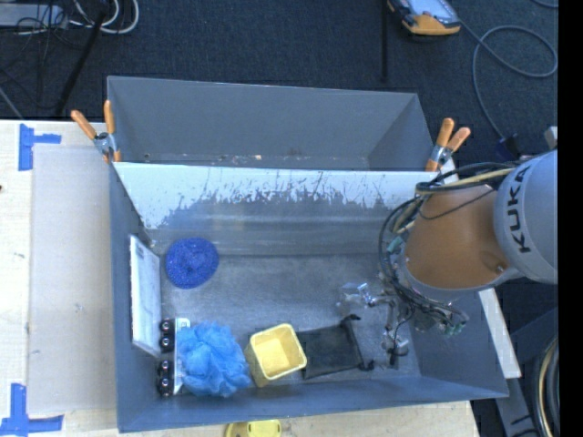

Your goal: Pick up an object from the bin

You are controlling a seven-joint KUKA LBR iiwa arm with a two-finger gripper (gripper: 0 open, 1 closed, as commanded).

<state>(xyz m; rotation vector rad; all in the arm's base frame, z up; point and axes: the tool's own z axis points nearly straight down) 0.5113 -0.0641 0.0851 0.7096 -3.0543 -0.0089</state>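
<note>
Low at four o'clock in the grey metal bin (pixel 273 153), end effector (pixel 393 335) just beside a flat black rectangular pad (pixel 328 351) at five o'clock; grip width impossible to tell. Yellow square plastic cup (pixel 276 353) against that pad's nine-o'clock edge.

A robotics lab: a KUKA-branded arm (pixel 524 217) leans over a grey metal bin (pixel 264 135) while loose cables (pixel 102 5) and an orange-edged handheld device (pixel 424 11) lie on the dark carpet (pixel 273 30) behind

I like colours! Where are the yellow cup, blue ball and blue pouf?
yellow cup (pixel 276 353), camera view, its hollow middle.
blue ball (pixel 191 262), camera view, its top.
blue pouf (pixel 211 358), camera view, its fluffy middle.
</note>
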